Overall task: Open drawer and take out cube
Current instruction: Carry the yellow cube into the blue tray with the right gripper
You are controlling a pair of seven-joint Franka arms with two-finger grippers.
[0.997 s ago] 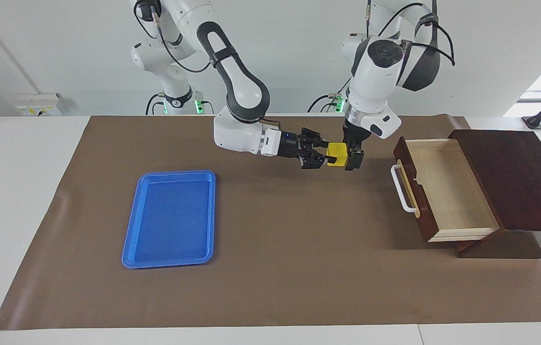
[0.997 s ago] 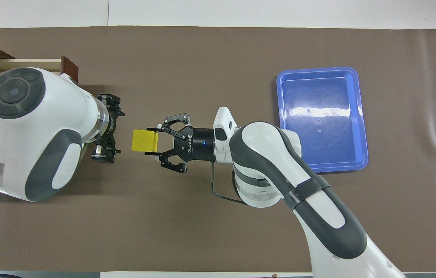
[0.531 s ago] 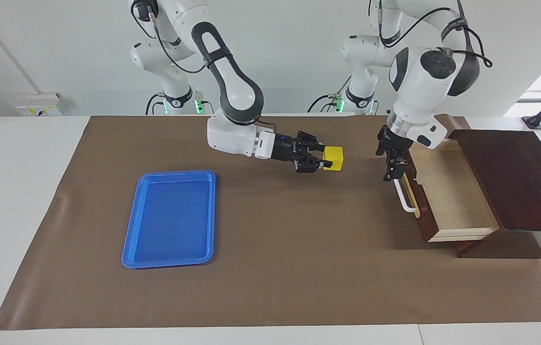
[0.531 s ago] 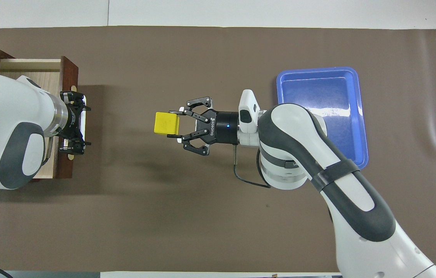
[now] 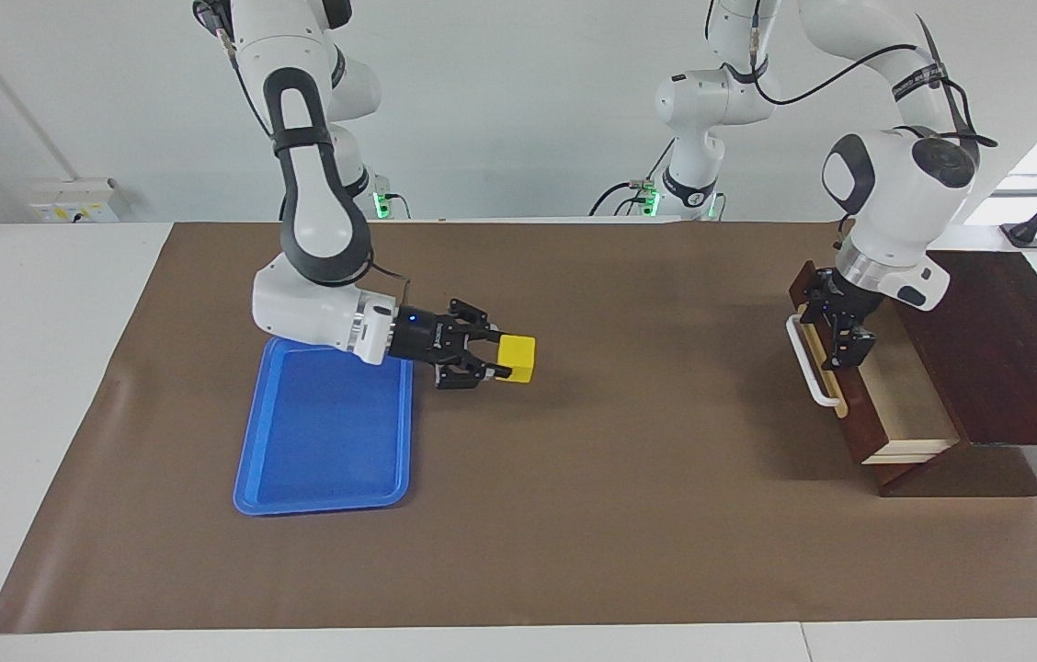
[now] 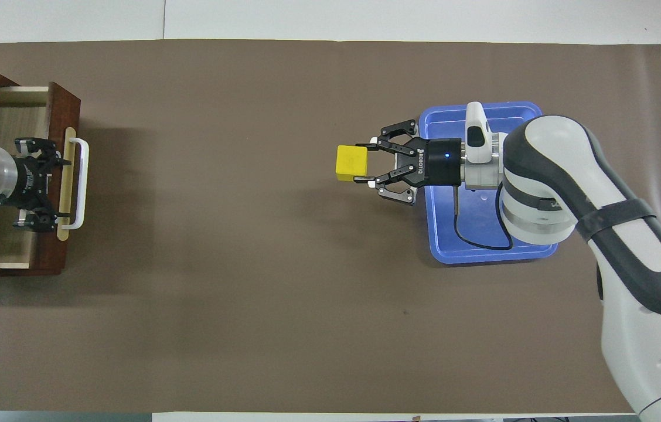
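While the right hand holds the small bright-yellow cube above the brown desk mat, the dark wooden drawer stands part open.
Overhead, the left hand, fingers spread, sits at its white bar handle; a shallow fingertip pinch could drop the cube short of the flat blue plastic tray.

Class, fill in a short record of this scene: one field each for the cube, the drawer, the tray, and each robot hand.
cube: yellow cube, held in the air over the brown mat beside the tray
drawer: drawer partly open, pale interior showing, white handle facing the tray's end
tray: blue tray, toward the right arm's end of the table, nothing seen in it
right hand: right hand shut on the cube, arm reaching over the tray
left hand: left hand open, over the drawer's front edge, holding nothing
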